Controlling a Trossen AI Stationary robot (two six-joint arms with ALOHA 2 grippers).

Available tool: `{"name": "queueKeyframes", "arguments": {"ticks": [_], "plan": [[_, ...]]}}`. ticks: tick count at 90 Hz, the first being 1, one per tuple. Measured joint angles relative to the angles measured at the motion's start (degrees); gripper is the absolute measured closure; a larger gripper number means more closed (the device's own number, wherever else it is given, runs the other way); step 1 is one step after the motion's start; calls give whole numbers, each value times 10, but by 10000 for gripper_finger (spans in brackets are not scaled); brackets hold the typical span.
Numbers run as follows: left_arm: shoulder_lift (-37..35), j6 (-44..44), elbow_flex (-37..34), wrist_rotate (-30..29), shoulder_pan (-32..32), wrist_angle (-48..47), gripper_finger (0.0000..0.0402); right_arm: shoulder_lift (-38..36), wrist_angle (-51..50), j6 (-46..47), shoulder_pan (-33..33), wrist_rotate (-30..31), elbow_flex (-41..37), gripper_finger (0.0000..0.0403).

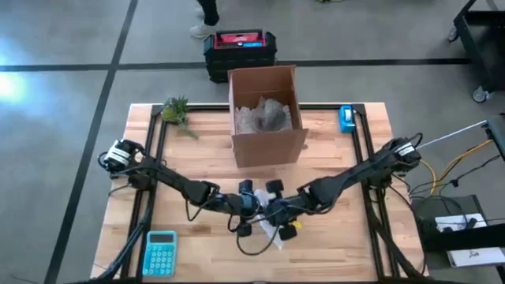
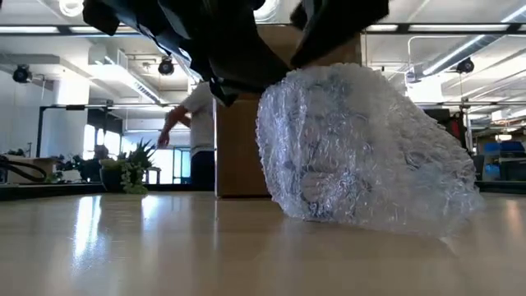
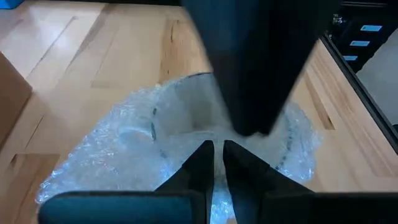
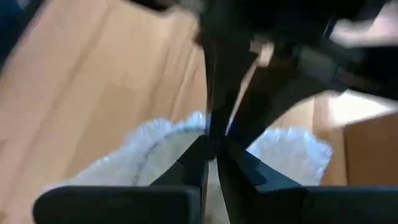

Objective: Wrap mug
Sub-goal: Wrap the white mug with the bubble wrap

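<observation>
Both arms meet low in the centre of the high view. The left pincer [image 3: 214, 162] is pressed nearly together on the bubble wrap [image 2: 362, 148]; the right pincer [image 4: 211, 158] pinches it too. The mug sits hidden inside, in front of the cardboard box [image 1: 267, 118]. They should pull the folds snug, evenly.

Bright, even overhead light; you get soft shadows only.

You see ceiling strip lights [image 2: 246, 30] glare on the table [image 2: 123, 247] in the low view, daylight washes the floor [image 1: 16, 83], and the right wrist view is smeared with blur.
</observation>
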Motion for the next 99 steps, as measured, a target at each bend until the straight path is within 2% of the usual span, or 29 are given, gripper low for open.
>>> {"name": "queueKeyframes", "arguments": {"ticks": [23,52,75,99], "plan": [[-2,-2,4,-3,0,-10,379,26,7,10,-7,10,-20,384],[-10,-3,26,5,-4,-11,379,66,6,20,-8,-14,-20,385],[3,-8,18,3,-4,-11,379,65,6,21,-13,-37,-17,385],[37,-16,20,-5,-3,2,379,50,-67,20,-13,-46,32,384]]}}
